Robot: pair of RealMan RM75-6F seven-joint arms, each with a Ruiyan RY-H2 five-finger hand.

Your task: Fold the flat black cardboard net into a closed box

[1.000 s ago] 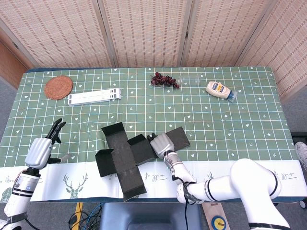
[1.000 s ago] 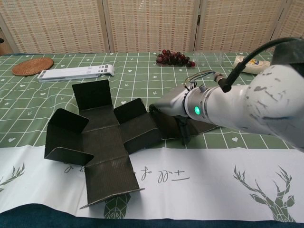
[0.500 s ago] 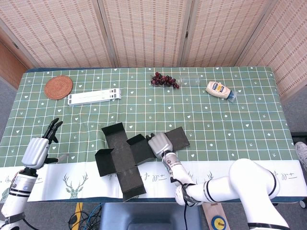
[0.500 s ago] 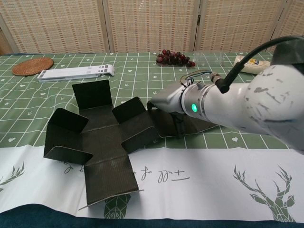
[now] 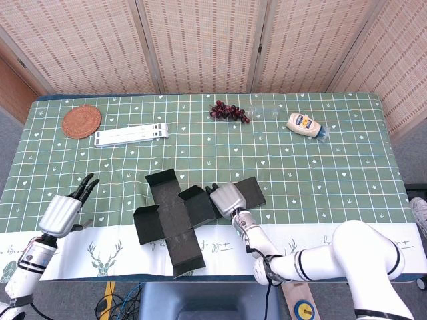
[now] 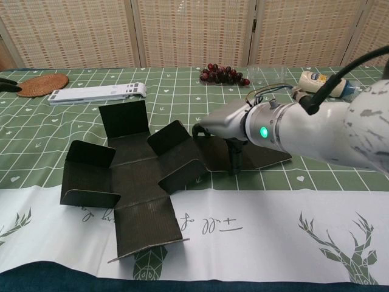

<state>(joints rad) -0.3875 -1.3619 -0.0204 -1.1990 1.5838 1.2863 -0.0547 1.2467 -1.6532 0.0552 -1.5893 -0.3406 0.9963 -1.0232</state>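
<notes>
Meanwhile the black cardboard net (image 5: 175, 217) lies spread near the front of the table (image 5: 333, 167), partly on the green checked cloth and partly on the white strip with deer prints, several of its flaps standing part way up. On its right side the right hand (image 5: 227, 198) rests with its fingers (image 6: 233, 159) curled down, one pressing onto the flat right panel just beside a raised flap; whether it actually grips the card I cannot tell. Well off to the left, the left hand (image 5: 61, 212) hovers over the table edge with fingers apart, holding nothing. Farther back sit a woven coaster (image 5: 81, 121), a white folded stand (image 5: 131, 135), a bunch of grapes (image 5: 228, 111) and a squeeze bottle (image 5: 306, 125).
</notes>
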